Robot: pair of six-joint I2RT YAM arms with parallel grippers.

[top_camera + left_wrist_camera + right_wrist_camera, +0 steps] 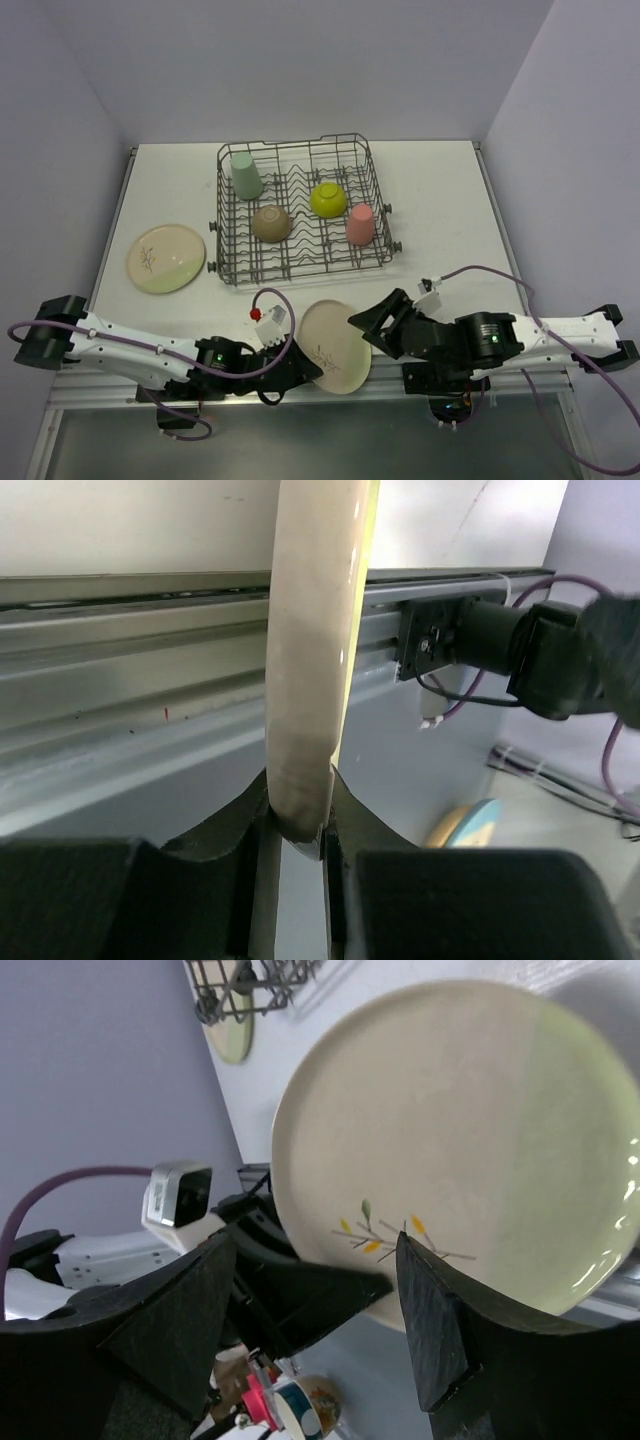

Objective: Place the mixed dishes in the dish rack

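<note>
The grey wire dish rack (300, 262) stands at the back middle. In it are an upturned mint-green cup (246, 175), a lime-green bowl (328, 199), a tan-looking upturned bowl (271, 222) and a coral-pink cup (360, 224). One cream plate (166, 258) lies on the table left of the rack. My left gripper (305, 368) is shut on the near rim of a second cream plate (335, 345) with a leaf sprig, over the table's front edge. In the left wrist view this plate (305, 680) stands edge-on between the jaws (298, 825). My right gripper (385, 325) is open and empty, just right of it. The right wrist view shows the plate's face (450, 1140).
The table's front rail (150, 680) runs just behind the held plate. Rolls of tape (300, 1410) lie below the table edge. The rack's corner (240, 985) and the other plate (232, 1035) show far off in the right wrist view. Walls close the table on three sides.
</note>
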